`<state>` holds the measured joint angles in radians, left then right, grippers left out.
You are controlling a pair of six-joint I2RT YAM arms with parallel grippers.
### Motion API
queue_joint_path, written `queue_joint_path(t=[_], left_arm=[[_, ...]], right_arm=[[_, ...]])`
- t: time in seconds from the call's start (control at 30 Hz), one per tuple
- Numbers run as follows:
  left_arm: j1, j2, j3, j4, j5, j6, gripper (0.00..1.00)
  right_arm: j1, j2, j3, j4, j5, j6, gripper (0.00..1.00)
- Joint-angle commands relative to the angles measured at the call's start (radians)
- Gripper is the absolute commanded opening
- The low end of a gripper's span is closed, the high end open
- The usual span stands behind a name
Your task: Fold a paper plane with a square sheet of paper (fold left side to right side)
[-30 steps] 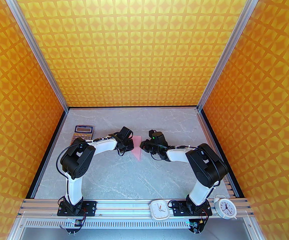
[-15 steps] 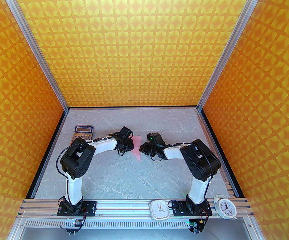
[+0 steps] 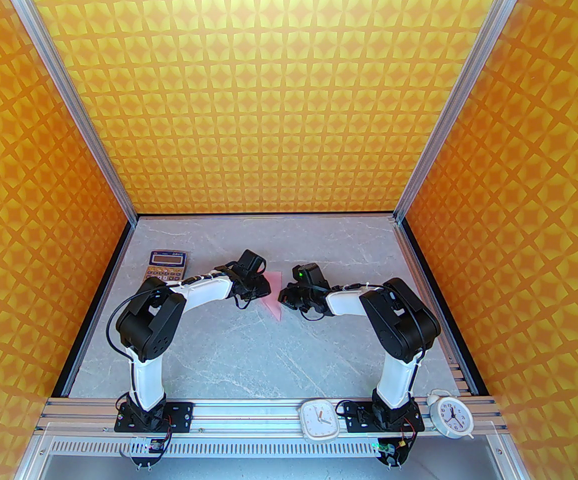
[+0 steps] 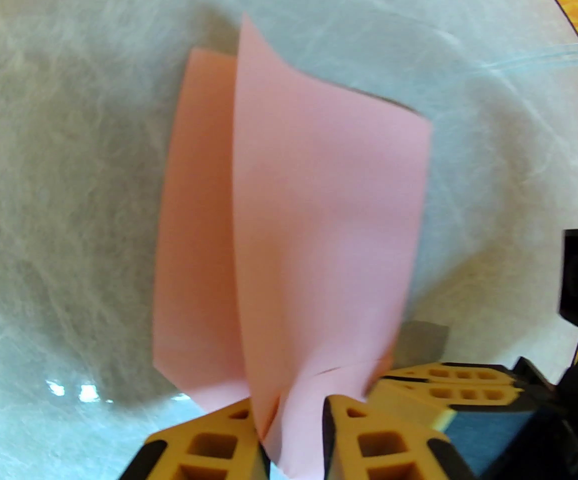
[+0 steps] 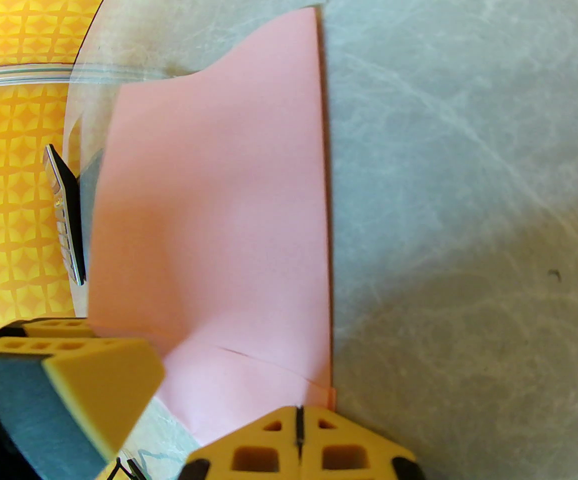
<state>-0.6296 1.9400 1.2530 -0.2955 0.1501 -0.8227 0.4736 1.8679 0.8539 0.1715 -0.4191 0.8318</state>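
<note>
— Where was the pink sheet [image 4: 319,208]?
— Its folded end sat between the slightly parted jaws of the left tool [image 4: 291,410]; the right tool [image 5: 298,416], closed, sat at its near edge.
— Beyond?
— Grey marbled table [image 3: 249,348], then orange patterned walls [image 3: 289,93].

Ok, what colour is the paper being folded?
Plain pale pink paper, clearest in the left wrist view.

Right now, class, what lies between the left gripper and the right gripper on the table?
The square sheet of paper, pink and partly folded, lies between the left gripper and right gripper, as the top external view shows.
</note>
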Motion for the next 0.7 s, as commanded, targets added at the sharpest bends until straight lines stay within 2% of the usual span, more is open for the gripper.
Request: queue_joint_path(t=[0.0,0.67], left_arm=[[-0.008,-0.031,0.023,0.052,0.038,0.004,0.22],[-0.009,0.001,0.053,0.143,0.103,-0.015,0.26]], right_arm=[[-0.001,0.039,0.004,-0.069,0.021,-0.022,0.0],[-0.001,0.057,0.01,-0.076,0.014,-0.025,0.0]])
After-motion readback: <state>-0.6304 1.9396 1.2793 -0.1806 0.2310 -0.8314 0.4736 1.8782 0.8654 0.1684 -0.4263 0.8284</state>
